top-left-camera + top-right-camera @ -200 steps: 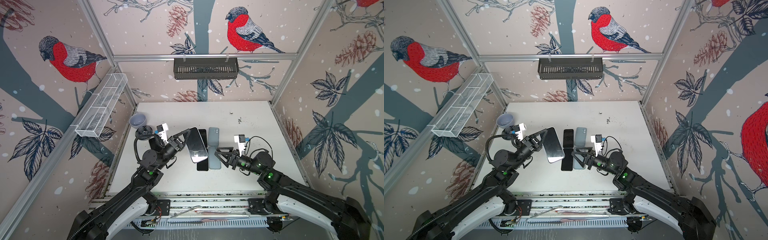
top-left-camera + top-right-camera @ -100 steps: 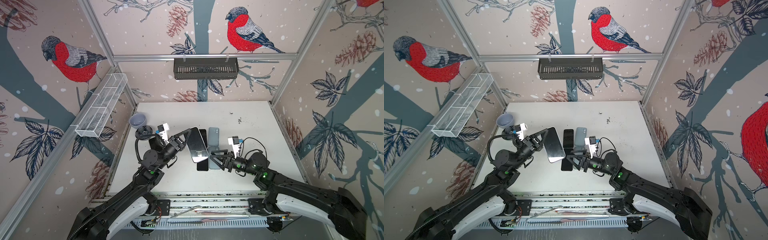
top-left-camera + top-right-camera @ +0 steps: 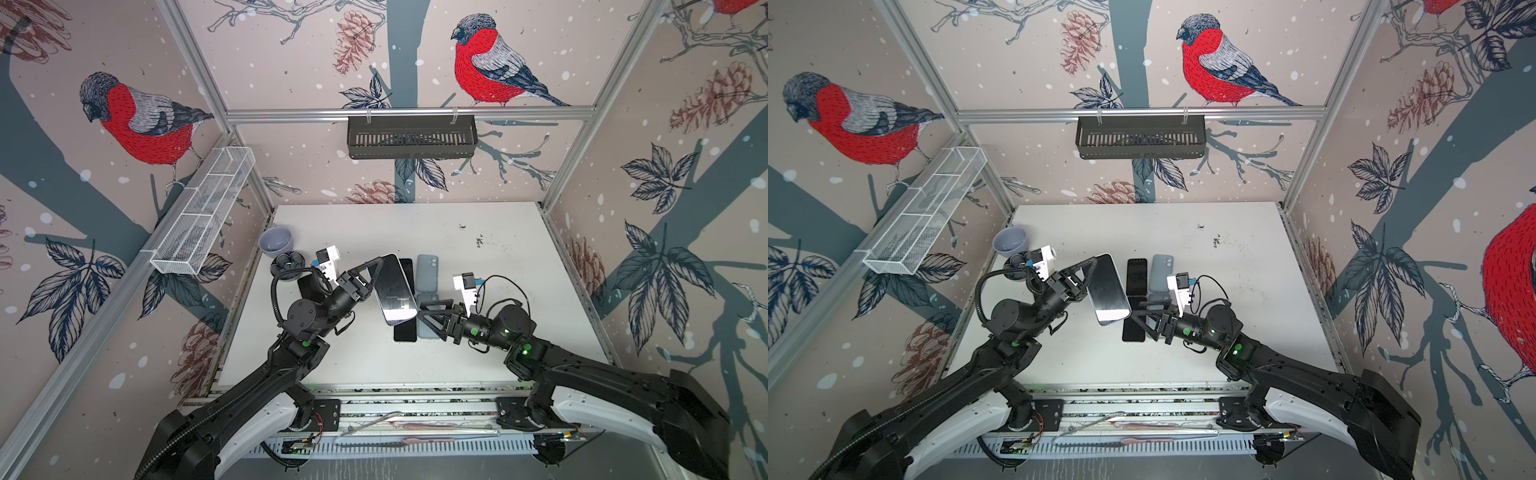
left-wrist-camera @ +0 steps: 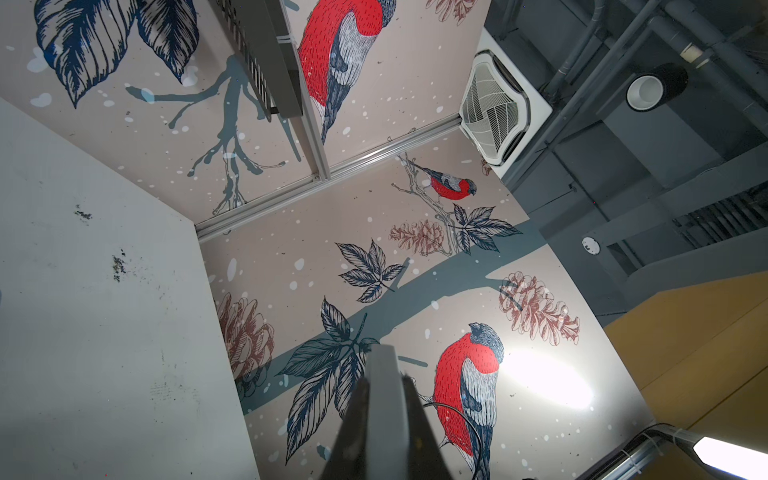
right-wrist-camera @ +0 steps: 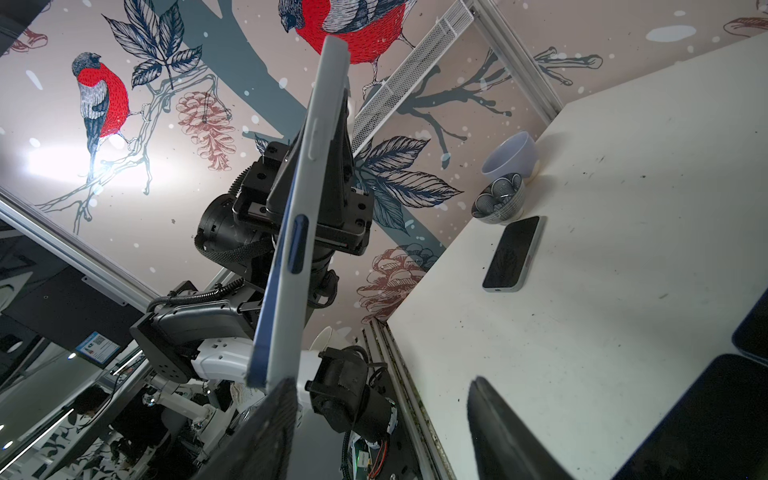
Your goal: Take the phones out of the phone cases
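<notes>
You had no text you could read: the small blue label (image 5: 97, 348) off beyond the right gripper (image 5: 382, 384) was too tiny, and the faint line on the screen of the phone (image 3: 395, 286) clamped in the left gripper (image 3: 378, 267) was blurred.

The phone (image 3: 394, 289), dark screen up, sat in its pale case (image 5: 326, 95), raised and tilted above the table (image 3: 498, 257), left of centre.
</notes>
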Controlling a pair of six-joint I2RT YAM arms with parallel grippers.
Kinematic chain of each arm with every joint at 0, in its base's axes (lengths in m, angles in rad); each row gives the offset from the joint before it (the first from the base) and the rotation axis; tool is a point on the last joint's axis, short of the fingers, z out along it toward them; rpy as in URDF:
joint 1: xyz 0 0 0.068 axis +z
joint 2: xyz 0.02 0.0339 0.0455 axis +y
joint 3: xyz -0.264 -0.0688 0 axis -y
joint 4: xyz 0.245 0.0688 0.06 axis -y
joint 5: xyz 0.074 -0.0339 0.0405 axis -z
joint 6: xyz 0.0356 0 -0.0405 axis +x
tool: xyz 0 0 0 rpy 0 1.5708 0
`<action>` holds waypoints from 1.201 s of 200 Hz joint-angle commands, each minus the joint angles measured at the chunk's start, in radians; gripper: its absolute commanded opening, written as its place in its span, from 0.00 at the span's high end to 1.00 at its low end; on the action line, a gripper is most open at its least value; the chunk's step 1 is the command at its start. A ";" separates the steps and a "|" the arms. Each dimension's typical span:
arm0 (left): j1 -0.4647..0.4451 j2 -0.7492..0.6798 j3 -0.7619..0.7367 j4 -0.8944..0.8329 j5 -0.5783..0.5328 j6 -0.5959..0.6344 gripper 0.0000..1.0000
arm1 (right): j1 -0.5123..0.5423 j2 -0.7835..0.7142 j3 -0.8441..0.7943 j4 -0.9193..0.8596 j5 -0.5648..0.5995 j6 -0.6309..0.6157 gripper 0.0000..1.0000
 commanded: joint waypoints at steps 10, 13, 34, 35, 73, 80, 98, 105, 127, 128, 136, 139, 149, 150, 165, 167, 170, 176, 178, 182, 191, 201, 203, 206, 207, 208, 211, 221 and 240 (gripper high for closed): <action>-0.001 0.001 -0.001 0.110 0.007 -0.021 1.00 | 0.006 -0.006 0.002 0.048 -0.002 -0.005 0.33; -0.001 0.000 -0.001 0.110 0.007 -0.022 1.00 | 0.005 -0.006 0.000 0.047 0.000 -0.005 0.33; 0.000 -0.004 -0.003 0.107 0.007 -0.018 1.00 | 0.006 -0.014 -0.009 0.053 0.002 -0.002 0.33; 0.000 -0.005 -0.003 0.108 0.006 -0.019 1.00 | 0.005 -0.015 -0.010 0.053 0.002 -0.001 0.33; 0.000 -0.007 -0.004 0.106 0.005 -0.016 1.00 | 0.010 -0.019 -0.013 0.062 -0.004 0.001 0.33; -0.001 -0.010 -0.004 0.107 0.005 -0.017 1.00 | 0.012 -0.018 -0.011 0.063 -0.003 0.001 0.33; -0.002 -0.011 -0.004 0.106 0.005 -0.012 1.00 | 0.019 -0.014 -0.010 0.067 -0.004 -0.001 0.33; -0.001 -0.011 -0.006 0.106 0.005 -0.011 1.00 | 0.023 -0.013 -0.010 0.069 -0.004 -0.001 0.33; -0.001 -0.013 -0.010 0.113 0.004 -0.011 1.00 | 0.028 -0.004 -0.004 0.070 -0.004 -0.005 0.33; -0.001 -0.013 -0.010 0.113 0.004 -0.010 1.00 | 0.029 -0.002 -0.004 0.070 -0.004 -0.005 0.33; -0.001 -0.012 -0.009 0.113 0.004 -0.011 1.00 | 0.030 0.001 -0.004 0.072 -0.004 -0.005 0.33; -0.001 -0.011 -0.009 0.113 0.005 -0.011 1.00 | 0.030 0.002 -0.002 0.074 -0.004 -0.005 0.33; -0.001 -0.010 -0.008 0.113 0.007 -0.010 1.00 | 0.031 0.005 -0.002 0.077 -0.004 -0.004 0.33; -0.001 -0.011 -0.008 0.113 0.007 -0.009 1.00 | 0.032 0.007 -0.001 0.077 -0.004 -0.005 0.33; -0.001 -0.011 -0.011 0.116 0.007 -0.010 1.00 | 0.032 0.013 0.002 0.078 -0.004 -0.007 0.33; -0.001 -0.011 -0.010 0.117 0.007 -0.010 1.00 | 0.033 0.015 0.002 0.078 -0.004 -0.008 0.33; -0.001 -0.011 -0.010 0.118 0.007 -0.010 1.00 | 0.034 0.017 0.003 0.076 -0.004 -0.008 0.33; -0.001 -0.010 -0.010 0.120 0.010 -0.009 1.00 | 0.035 0.019 0.004 0.076 -0.003 -0.008 0.33; -0.001 -0.010 -0.010 0.121 0.011 -0.009 1.00 | 0.035 0.022 0.004 0.076 -0.003 -0.008 0.33; -0.001 -0.010 -0.011 0.123 0.014 -0.010 1.00 | 0.034 0.023 0.004 0.076 -0.003 -0.008 0.33; -0.001 -0.008 -0.010 0.126 0.020 -0.006 1.00 | 0.035 0.027 0.004 0.082 -0.001 -0.008 0.33; -0.001 -0.007 -0.011 0.129 0.026 -0.004 1.00 | 0.034 0.032 0.006 0.087 -0.003 -0.007 0.33; -0.001 -0.005 -0.010 0.130 0.028 -0.004 1.00 | 0.035 0.033 0.007 0.088 -0.003 -0.007 0.33; -0.001 -0.005 -0.010 0.129 0.030 -0.003 1.00 | 0.035 0.034 0.007 0.088 -0.004 -0.006 0.33; -0.001 -0.004 -0.010 0.129 0.030 -0.003 1.00 | 0.034 0.036 0.007 0.090 -0.004 -0.006 0.33; -0.001 -0.003 -0.010 0.129 0.030 -0.003 1.00 | 0.035 0.036 0.008 0.090 -0.004 -0.006 0.33; 0.000 -0.004 -0.010 0.129 0.031 -0.004 1.00 | 0.035 0.037 0.008 0.089 -0.004 -0.005 0.33; -0.001 0.000 -0.012 0.136 0.036 -0.004 1.00 | 0.034 0.044 0.012 0.088 -0.003 -0.007 0.33; 0.000 0.006 -0.009 0.144 0.048 -0.002 1.00 | 0.034 0.053 0.015 0.092 -0.002 -0.007 0.33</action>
